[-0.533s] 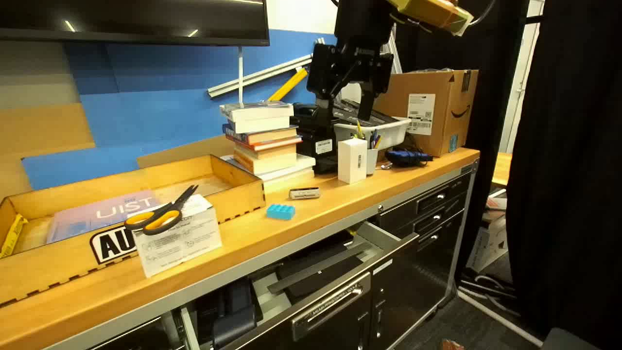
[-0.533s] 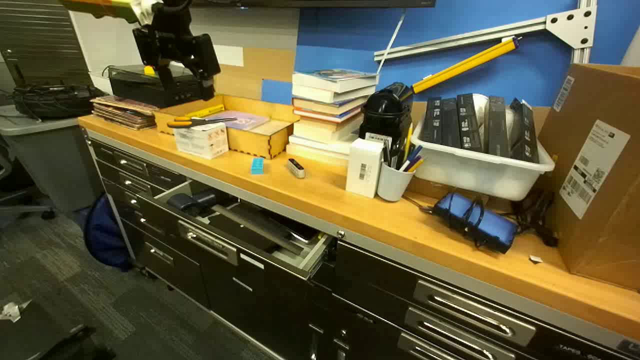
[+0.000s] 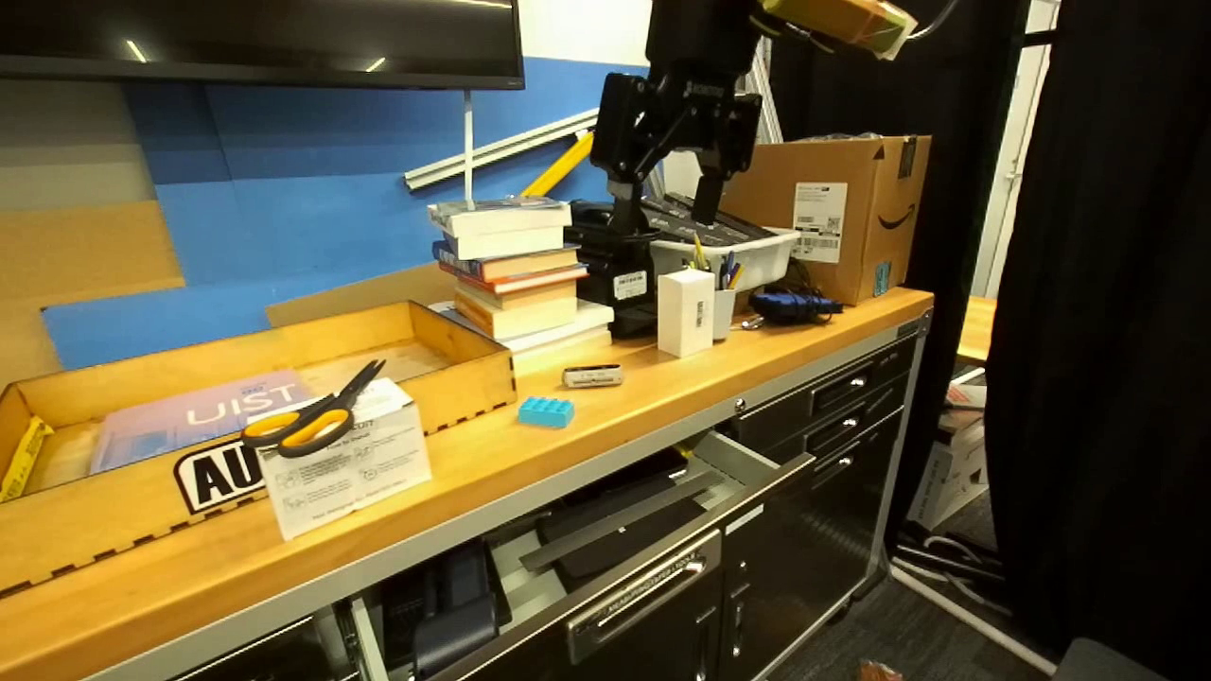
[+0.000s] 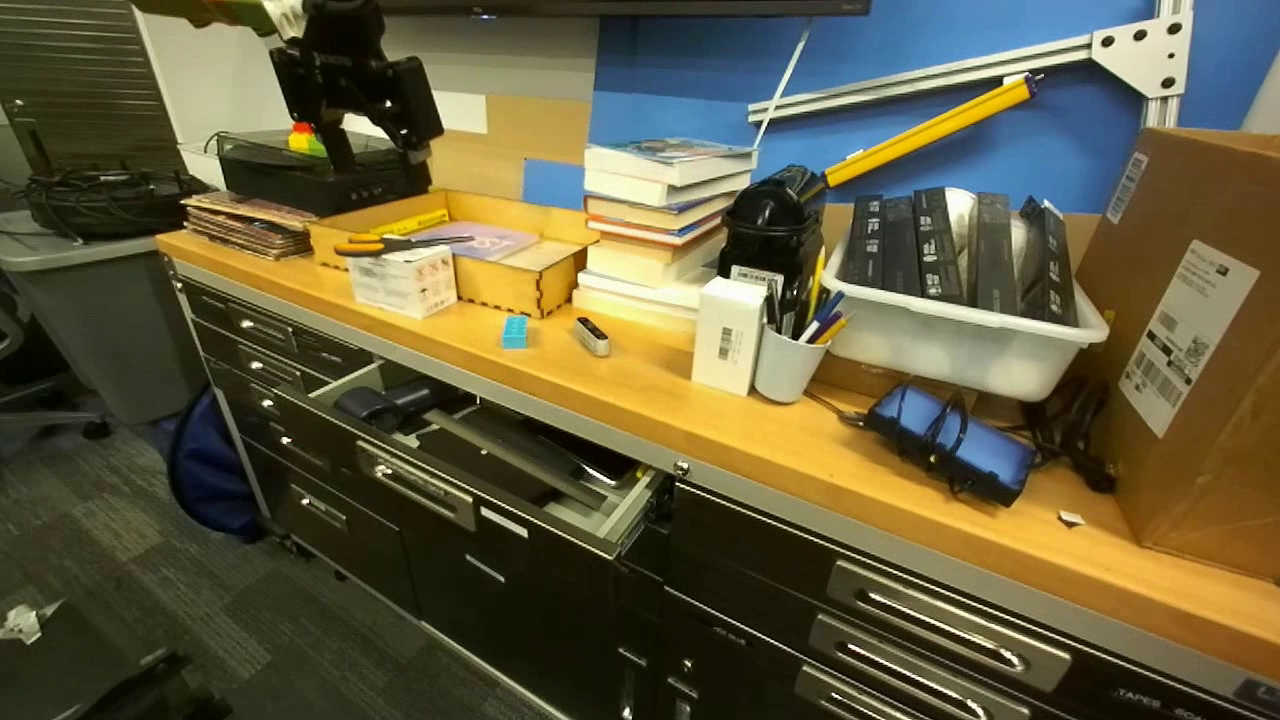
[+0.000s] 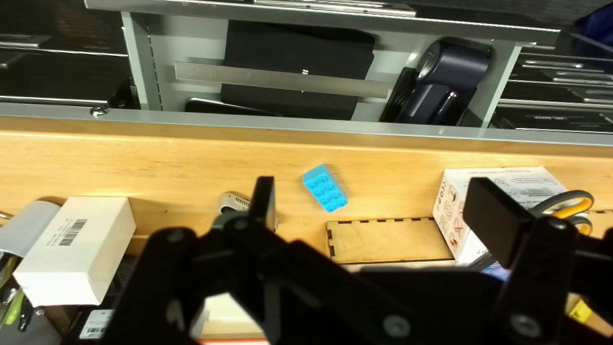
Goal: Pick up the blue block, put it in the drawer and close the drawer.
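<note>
- The light-blue studded toy brick point(image 5: 325, 189) is set on the wooden benchtop point(image 5: 182, 160), toward its near side. In both exterior views, it is flanked by a white carton point(image 4: 408, 283) on the left and a grey device point(image 4: 592, 337) on the right.
- The gripper point(image 5: 373, 200) is held above the benchtop, well apart from the brick, its 2 fingers spread.
- Scissors point(image 3: 354, 386) are laid on the carton.
- The drawer point(image 5: 196, 39) is pulled out on the near side; inside, a metal strip point(image 5: 282, 81) and a dark-blue object point(image 5: 455, 68) are seen.
</note>
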